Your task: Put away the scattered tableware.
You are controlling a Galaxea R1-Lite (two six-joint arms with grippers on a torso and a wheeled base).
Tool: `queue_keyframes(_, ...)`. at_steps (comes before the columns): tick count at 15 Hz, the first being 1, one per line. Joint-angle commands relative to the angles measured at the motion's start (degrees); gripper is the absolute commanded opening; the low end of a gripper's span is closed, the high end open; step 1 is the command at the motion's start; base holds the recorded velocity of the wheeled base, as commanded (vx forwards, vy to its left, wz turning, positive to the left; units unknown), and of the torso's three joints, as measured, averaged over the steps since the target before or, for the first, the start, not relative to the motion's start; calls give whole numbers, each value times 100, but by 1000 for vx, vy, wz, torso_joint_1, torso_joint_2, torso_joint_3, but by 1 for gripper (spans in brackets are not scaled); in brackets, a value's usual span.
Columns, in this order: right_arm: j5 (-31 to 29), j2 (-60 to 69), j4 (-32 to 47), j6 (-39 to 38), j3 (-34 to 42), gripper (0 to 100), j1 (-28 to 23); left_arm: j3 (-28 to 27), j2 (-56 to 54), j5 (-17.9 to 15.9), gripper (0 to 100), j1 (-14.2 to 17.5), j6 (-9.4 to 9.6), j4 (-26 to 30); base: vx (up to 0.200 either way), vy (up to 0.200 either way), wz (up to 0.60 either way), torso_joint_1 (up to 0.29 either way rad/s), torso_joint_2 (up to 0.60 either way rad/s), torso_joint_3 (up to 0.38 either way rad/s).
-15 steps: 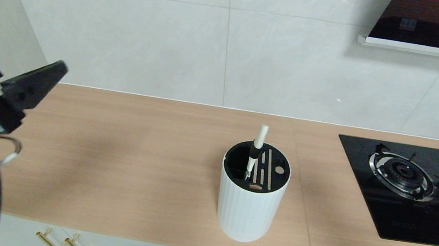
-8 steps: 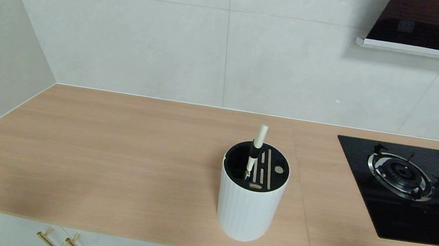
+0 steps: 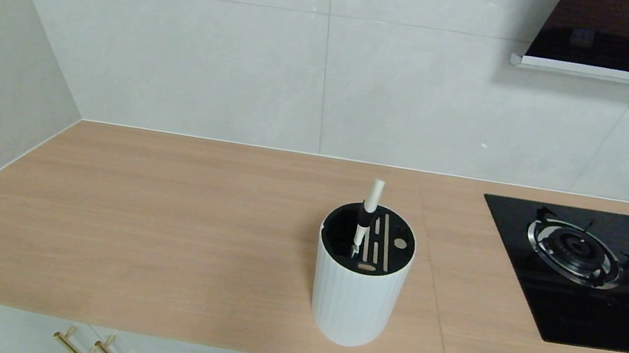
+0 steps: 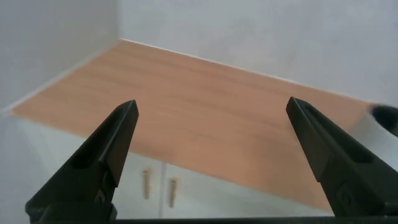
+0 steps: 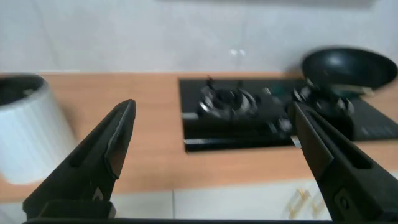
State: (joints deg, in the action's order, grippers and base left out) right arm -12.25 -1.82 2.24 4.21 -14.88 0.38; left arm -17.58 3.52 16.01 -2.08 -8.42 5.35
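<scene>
1. The white-handled utensil stands in the white holder, in the open part of its black top. It leans a little, and its handle sticks out above the rim.
2. The holder stands on the wooden surface, well apart from the stove on the right.
3. The left gripper is drawn back in front of the surface. Its fingers are wide apart and hold nothing.
4. The right gripper is also empty, with fingers apart. It faces the stove and the pan, with the holder at one side.
5. I judge that the task is nearly finished, so the risk is mostly in what the arms do next:
   - The holder is tall and narrow, so a push from an arm could tip it.
   - The utensil sits loosely, so a touch on its handle could lever it out.
   - The right arm is well back from the stove but could hit the pan if it moves forward.
</scene>
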Motion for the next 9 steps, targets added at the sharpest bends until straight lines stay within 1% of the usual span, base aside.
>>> queue_keyframes(1, -199, 164, -602, -51, 864, 100, -73, 941, -352, 157, 100, 226, 130, -263, 0, 0, 0, 0, 0, 0)
queue_keyframes(2, -190, 164, -1121, -25, 1392, 100, -73, 1512, -352, 113, 100, 226, 192, -605, 0, 0, 0, 0, 0, 0)
queue_keyframes(3, -164, 164, -1103, -60, 1488, 100, -73, 1758, -352, -36, 100, 226, 324, -808, 0, 0, 0, 0, 0, 0)
queue_keyframes(4, -120, 164, -840, -78, 1480, 100, -73, 1749, -352, -414, 100, 226, 245, -755, 0, 0, 0, 0, 0, 0)
queue_keyframes(5, 3, 164, -593, -78, 1488, 100, -73, 1758, -352, -678, 100, 226, 254, -746, 0, 0, 0, 0, 0, 0)
queue_keyframes(6, 285, 164, -426, -131, 1480, 100, -73, 1749, -352, -880, 100, 226, 341, -746, 0, 0, 0, 0, 0, 0)
queue_keyframes(7, 751, 164, -470, -271, 1480, 100, -73, 1740, -352, -1205, 100, 226, 526, -720, 0, 0, 0, 0, 0, 0)
queue_keyframes(8, 891, 164, -470, -254, 1488, 100, -73, 1740, -352, -1346, 100, 217, 596, -702, 0, 0, 0, 0, 0, 0)
queue_keyframes(9, 1146, 155, -470, -218, 1488, 100, -73, 1758, -344, -1609, 100, 217, 878, -588, 0, 0, 0, 0, 0, 0)
